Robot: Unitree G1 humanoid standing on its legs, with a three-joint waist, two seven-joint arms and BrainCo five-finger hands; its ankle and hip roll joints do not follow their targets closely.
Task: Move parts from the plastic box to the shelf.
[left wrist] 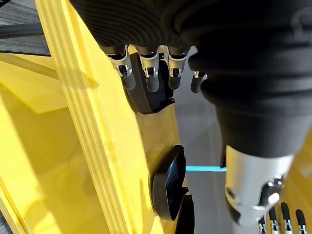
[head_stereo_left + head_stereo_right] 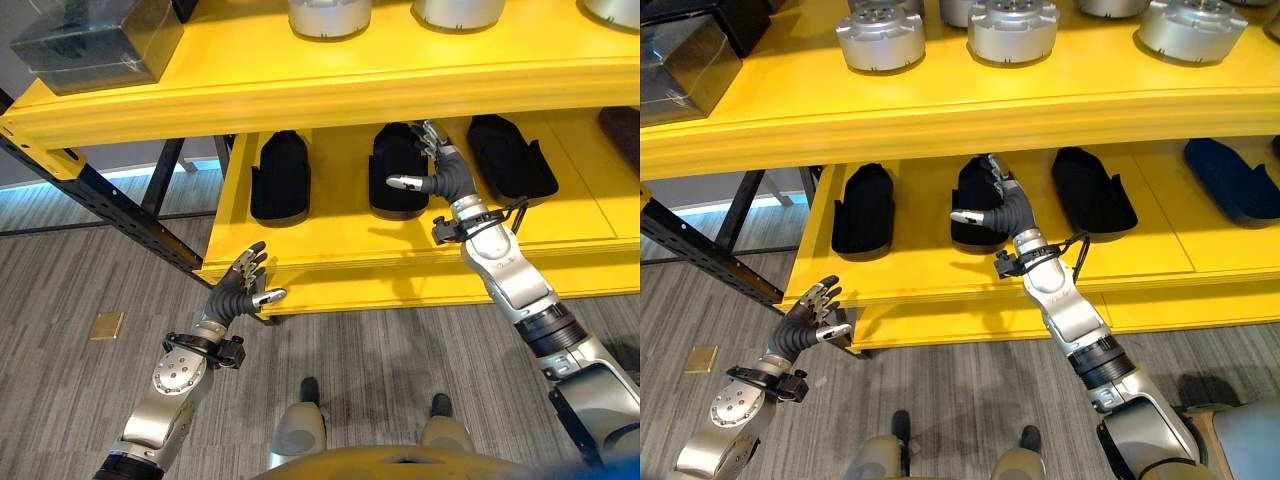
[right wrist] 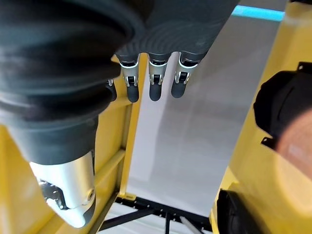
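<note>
Three black parts (image 2: 863,208) lined up on the lower yellow shelf (image 2: 940,270), a fourth, bluish one (image 2: 1230,178) off to the right. Right hand (image 2: 432,165) reaching in over the middle black part (image 2: 398,168), fingers straight and thumb spread, nothing gripped; touching it or just above, impossible to tell. Left hand (image 2: 243,284) down by the shelf's front edge, fingers relaxed and empty. Silver round parts (image 2: 880,36) on the upper shelf (image 2: 940,110). Likely risks: nudging the middle part against its neighbours on withdrawal, or clipping the upper shelf's edge with the wrist.
</note>
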